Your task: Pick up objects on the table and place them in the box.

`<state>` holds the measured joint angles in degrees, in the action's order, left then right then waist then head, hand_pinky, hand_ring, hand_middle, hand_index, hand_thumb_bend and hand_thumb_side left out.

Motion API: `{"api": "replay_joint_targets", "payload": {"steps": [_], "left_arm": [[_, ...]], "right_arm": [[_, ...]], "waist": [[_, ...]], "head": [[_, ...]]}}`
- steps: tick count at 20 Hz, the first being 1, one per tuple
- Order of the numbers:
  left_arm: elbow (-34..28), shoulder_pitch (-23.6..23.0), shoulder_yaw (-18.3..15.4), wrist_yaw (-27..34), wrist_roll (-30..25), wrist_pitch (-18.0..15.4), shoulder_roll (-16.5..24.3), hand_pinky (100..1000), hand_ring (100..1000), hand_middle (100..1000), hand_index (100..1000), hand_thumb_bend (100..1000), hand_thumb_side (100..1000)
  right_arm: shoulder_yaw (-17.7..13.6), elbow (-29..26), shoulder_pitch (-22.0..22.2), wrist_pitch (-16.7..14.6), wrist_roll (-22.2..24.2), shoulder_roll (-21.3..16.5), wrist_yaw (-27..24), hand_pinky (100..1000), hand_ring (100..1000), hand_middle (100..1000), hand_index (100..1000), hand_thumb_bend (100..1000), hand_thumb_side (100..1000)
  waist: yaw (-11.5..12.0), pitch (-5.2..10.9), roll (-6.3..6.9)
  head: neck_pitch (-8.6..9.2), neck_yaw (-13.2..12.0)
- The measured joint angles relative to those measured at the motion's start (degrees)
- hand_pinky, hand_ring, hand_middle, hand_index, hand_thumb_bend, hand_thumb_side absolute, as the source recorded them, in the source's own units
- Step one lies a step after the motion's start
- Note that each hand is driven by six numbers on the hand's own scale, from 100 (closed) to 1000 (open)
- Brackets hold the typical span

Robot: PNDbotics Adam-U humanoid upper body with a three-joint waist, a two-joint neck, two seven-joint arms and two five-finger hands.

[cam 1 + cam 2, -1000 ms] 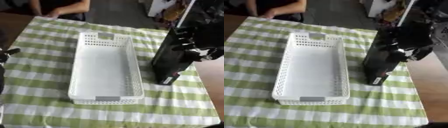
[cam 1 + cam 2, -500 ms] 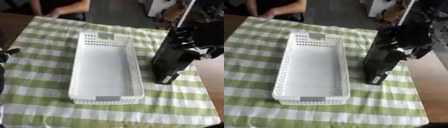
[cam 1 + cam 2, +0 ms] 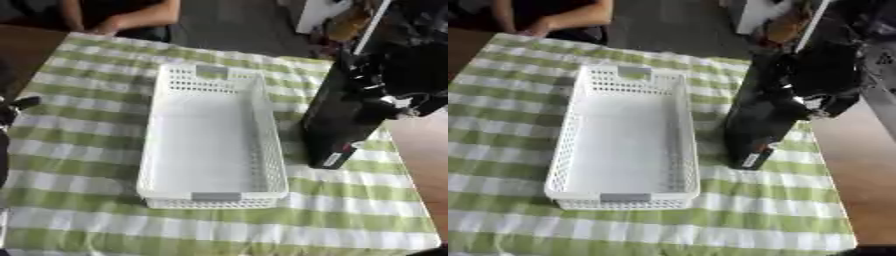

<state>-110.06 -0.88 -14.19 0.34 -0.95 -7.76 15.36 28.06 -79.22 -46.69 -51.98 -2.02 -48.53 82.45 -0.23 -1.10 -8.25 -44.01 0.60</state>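
Observation:
A white perforated basket (image 3: pixel 262 125) lies lengthwise in the middle of the green-and-white checked cloth, with nothing inside it. Just to its right stands a tall black box (image 3: pixel 337 125), leaning a little, with a small white and red label near its lower end (image 3: pixel 331 159). That lower end sits at the cloth. My right hand (image 3: pixel 389 82) comes in from the upper right with its fingers curled round the top of the black box. Only a dark part of my left hand (image 3: pixel 12 106) shows, at the left edge beside the cloth.
The checked cloth (image 3: pixel 105 150) covers most of the table. Bare brown tabletop (image 3: pixel 420 150) shows along the right side, close to the black box. Cluttered items (image 3: pixel 337 20) stand past the far right corner.

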Motion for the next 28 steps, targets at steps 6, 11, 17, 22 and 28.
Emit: {"api": "replay_joint_targets", "payload": {"steps": [6, 11, 17, 22, 28], "left_arm": [[0.0, 0.0, 0.0, 0.01, 0.0, 0.0, 0.0, 778, 1000, 1000, 892, 177, 1000], [0.0, 0.0, 0.0, 0.01, 0.0, 0.0, 0.0, 778, 1000, 1000, 891, 177, 1000], [0.02, 0.0, 0.0, 0.13, 0.0, 0.0, 0.0, 777, 1000, 1000, 891, 177, 1000], [0.3, 0.0, 0.0, 0.22, 0.0, 0.0, 0.0, 777, 1000, 1000, 891, 177, 1000], [0.31, 0.0, 0.0, 0.26, 0.0, 0.0, 0.0, 777, 1000, 1000, 891, 178, 1000]], "right_arm": [[0.93, -0.88, 0.0, -0.02, -4.64, 0.15, -1.21, 683, 744, 678, 570, 100, 322], [0.96, -0.91, 0.02, -0.02, -6.69, 0.15, -1.41, 684, 747, 675, 556, 100, 329], [0.9, -0.91, 0.05, 0.02, -7.76, 0.15, -1.3, 686, 750, 676, 551, 100, 336], [-1.27, -1.84, 0.06, 0.62, -8.69, 0.1, -1.06, 698, 762, 687, 542, 100, 356], [-4.27, -3.51, 0.05, 2.59, -10.0, -0.38, -0.54, 702, 766, 690, 528, 100, 363]], "waist": [[0.03, -0.13, 0.0], [0.07, -0.13, 0.0], [0.07, -0.13, 0.0], [-0.01, -0.13, 0.0], [-0.01, -0.13, 0.0]], "head": [[0.0, 0.0], [0.0, 0.01], [0.0, 0.01], [0.0, 0.01], [0.02, 0.01]]}}
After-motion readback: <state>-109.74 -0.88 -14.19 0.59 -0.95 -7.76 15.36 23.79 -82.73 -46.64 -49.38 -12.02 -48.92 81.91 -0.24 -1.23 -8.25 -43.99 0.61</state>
